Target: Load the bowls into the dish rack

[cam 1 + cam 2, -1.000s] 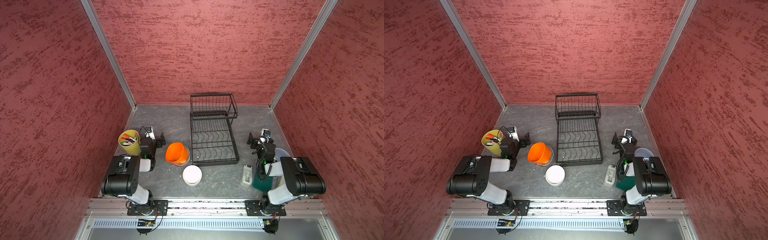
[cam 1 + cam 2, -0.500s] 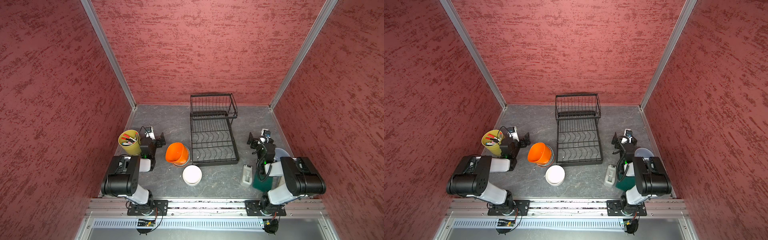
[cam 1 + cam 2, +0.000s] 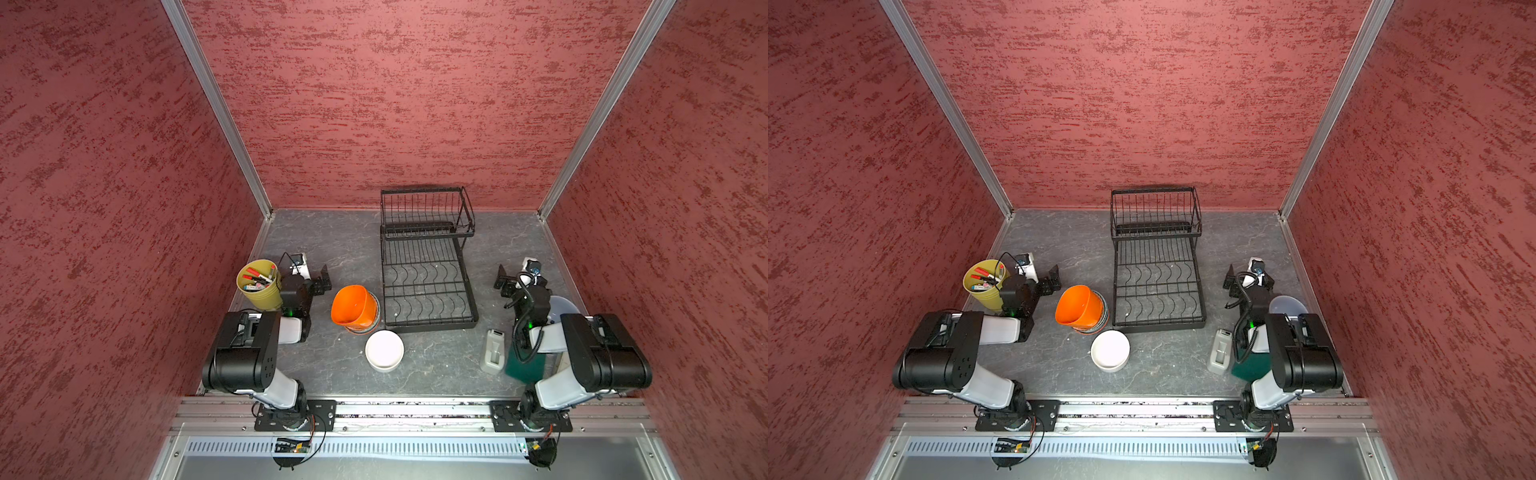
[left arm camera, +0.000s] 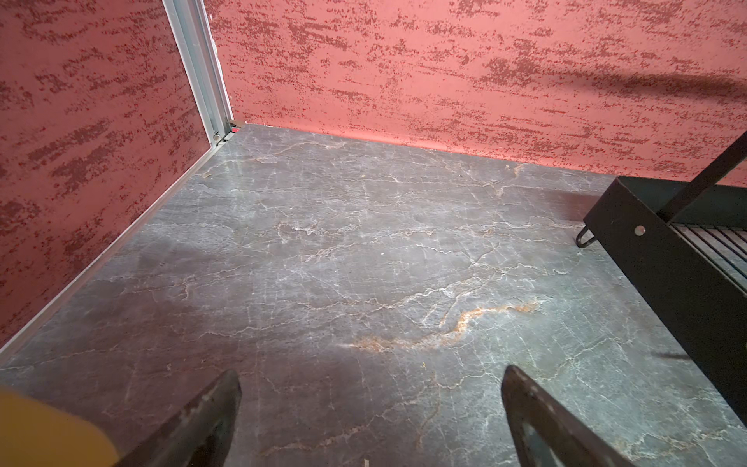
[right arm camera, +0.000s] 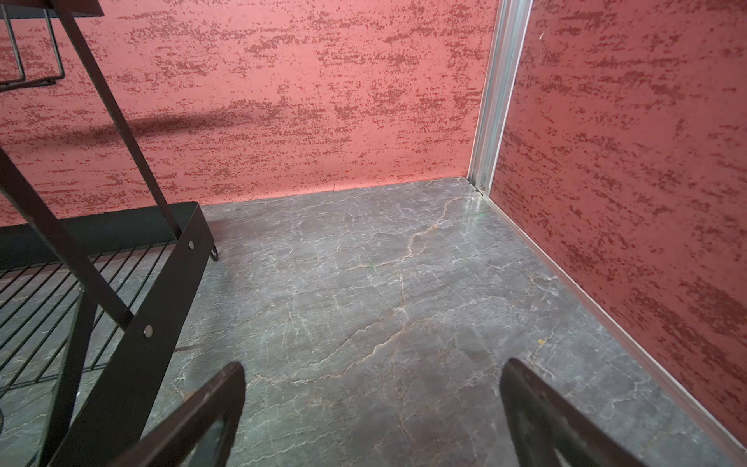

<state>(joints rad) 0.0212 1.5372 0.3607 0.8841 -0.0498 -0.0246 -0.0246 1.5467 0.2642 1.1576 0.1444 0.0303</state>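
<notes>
Top views: the dish rack [image 3: 432, 327] stands unloaded, nothing gripped.
We see the orange bowl [image 3: 353, 305] tilted on a stack of smaller bowls [image 3: 376, 309] just left of the rack, the white bowl [image 3: 385, 350] in front, and a pale bowl [image 3: 1287, 305] half hidden by the right arm [image 3: 1300, 357]. We judge orange light, flexible plastic and the others stiff, slick, chippable; we would pinch each at the rim, one finger inside. Left gripper [image 4: 370, 408] and right gripper [image 5: 372, 408] hold nothing, jaws wide apart over the tabletop [image 4: 364, 242]. We can read no brand or writing; labels on the markers [image 3: 257, 276] in the yellow cup [image 3: 259, 296] are too small.
</notes>
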